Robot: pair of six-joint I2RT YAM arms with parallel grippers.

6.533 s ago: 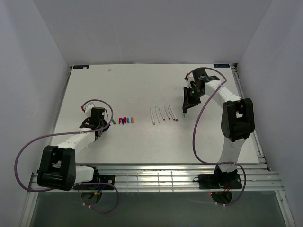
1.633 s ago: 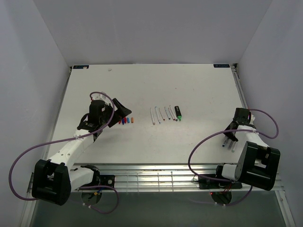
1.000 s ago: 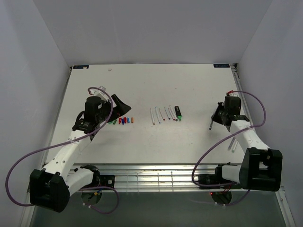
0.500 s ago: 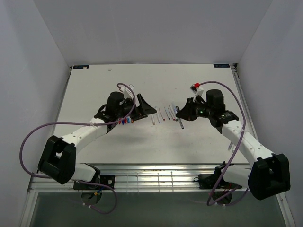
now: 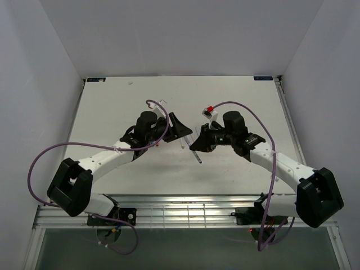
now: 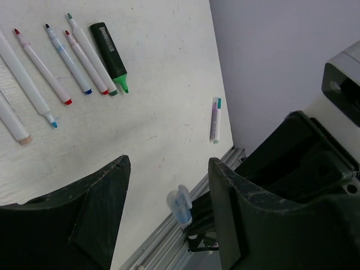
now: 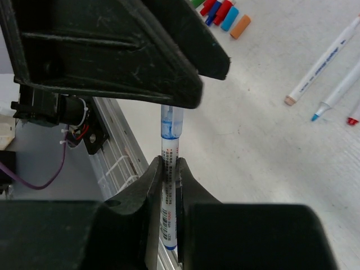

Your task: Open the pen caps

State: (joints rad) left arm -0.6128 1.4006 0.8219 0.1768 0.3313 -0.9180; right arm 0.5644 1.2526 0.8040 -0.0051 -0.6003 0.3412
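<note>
My right gripper (image 7: 170, 163) is shut on a thin white pen (image 7: 169, 194), held above the table's middle (image 5: 197, 144). Its pale blue-tinted cap (image 7: 171, 122) points at my left gripper (image 6: 169, 163). That cap (image 6: 180, 206) sits between the left fingers (image 6: 109, 194), which stand apart and touch neither side of it. Several uncapped white pens (image 6: 42, 70) and a black marker with a green tip (image 6: 108, 48) lie in a row on the table. Loose pen caps (image 7: 225, 11) in red, blue and orange lie together, seen at the top of the right wrist view.
Two more white pens lie side by side on the table towards the front rail (image 6: 169, 236). Both arms meet over the middle of the white table (image 5: 236, 95), with purple cables looping off each wrist. Grey walls close in three sides.
Both arms have swung in to the table's middle, the right one carrying the pen. The left jaws have opened around the pen's cap.
</note>
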